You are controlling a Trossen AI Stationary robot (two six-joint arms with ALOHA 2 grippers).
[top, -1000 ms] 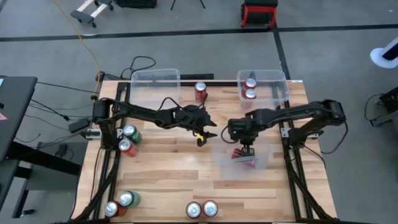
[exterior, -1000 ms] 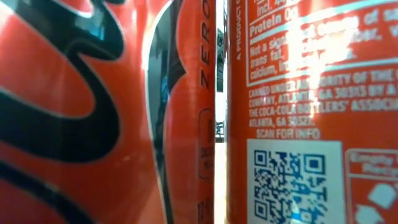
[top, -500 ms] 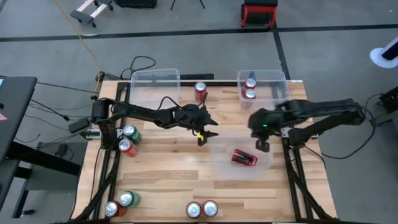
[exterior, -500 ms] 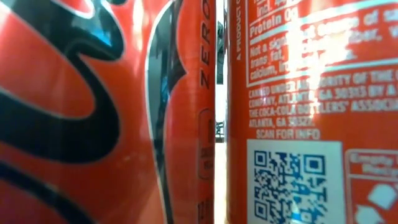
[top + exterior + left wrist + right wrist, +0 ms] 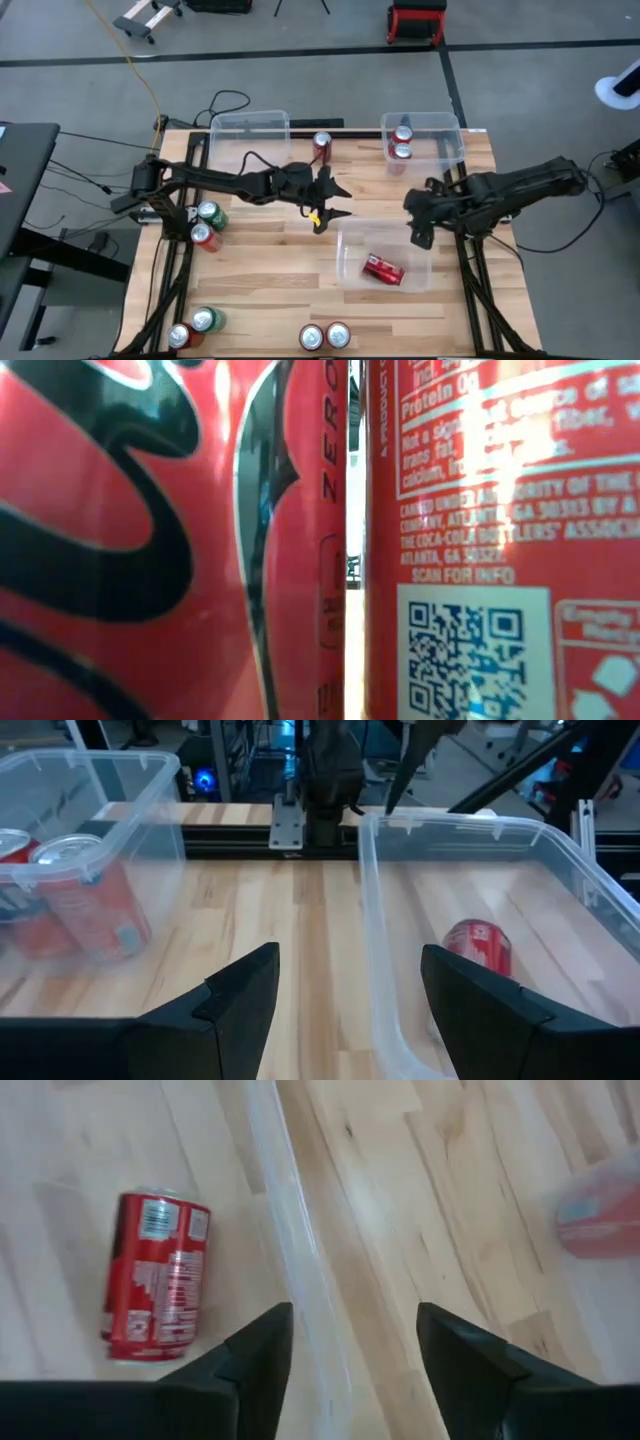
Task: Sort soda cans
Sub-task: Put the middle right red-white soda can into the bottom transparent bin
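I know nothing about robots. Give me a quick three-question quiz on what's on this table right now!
1. True or false: the red can in the near clear bin stands upright.
2. How many cans sit in the far right bin?
3. Which claw hovers nearer the bin with the lying can: A) left claw B) right claw?

Key: 1 false, it lies on its side. 2 two. 3 B.

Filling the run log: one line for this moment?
left hand: open, mid-table | right hand: open, empty, beside bin | red can: lying in bin
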